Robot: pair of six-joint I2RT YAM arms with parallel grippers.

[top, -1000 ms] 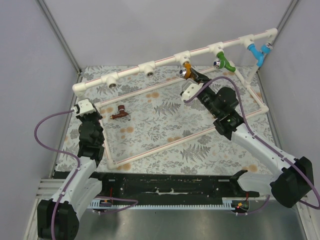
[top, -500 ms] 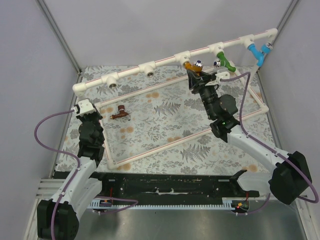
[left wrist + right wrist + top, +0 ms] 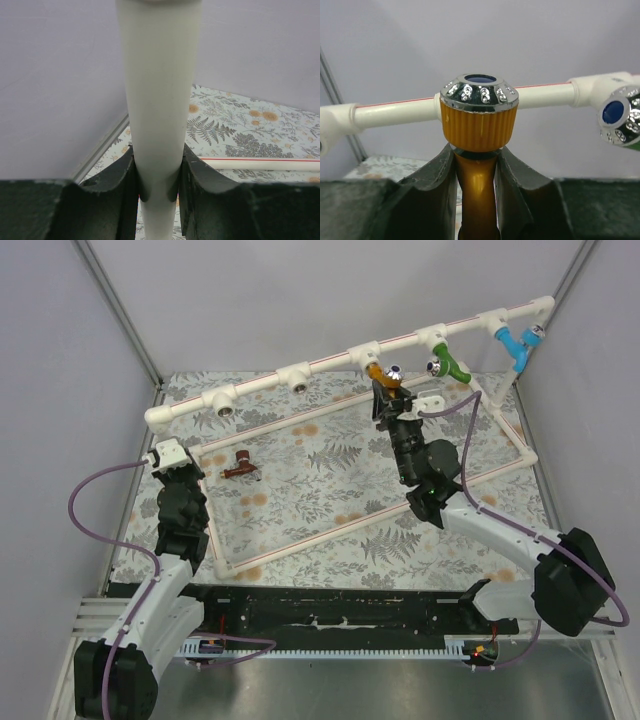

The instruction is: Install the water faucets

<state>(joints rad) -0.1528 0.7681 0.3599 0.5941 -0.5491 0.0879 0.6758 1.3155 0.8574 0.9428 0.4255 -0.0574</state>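
Pipework catches the eye first: a long white plastic pipe rail with tee fittings runs raised along the far side of the fern-and-flower patterned surface.

At the tee near the rail's middle is the orange-yellow plastic faucet. Its ribbed knob, with a silvery cap and a blue centre, stands in front of the rail in the right wrist view. The right gripper is closed on this faucet. Both dark fingers press the smooth orange stem just under the knob.

Further towards the rail's right end hang a green tap and then a light blue tap. The green tap's silvery cap shows just beside the orange knob.

The dark reddish-brown plastic faucet lies on the surface on the near side of the rail's left half. It is well apart from the rail and from both arms.

Below the rail's left end, the left gripper is clamped on a white frame pipe, which fills the gap between its fingers. I cannot tell from the overhead view exactly which part of the frame that pipe belongs to.
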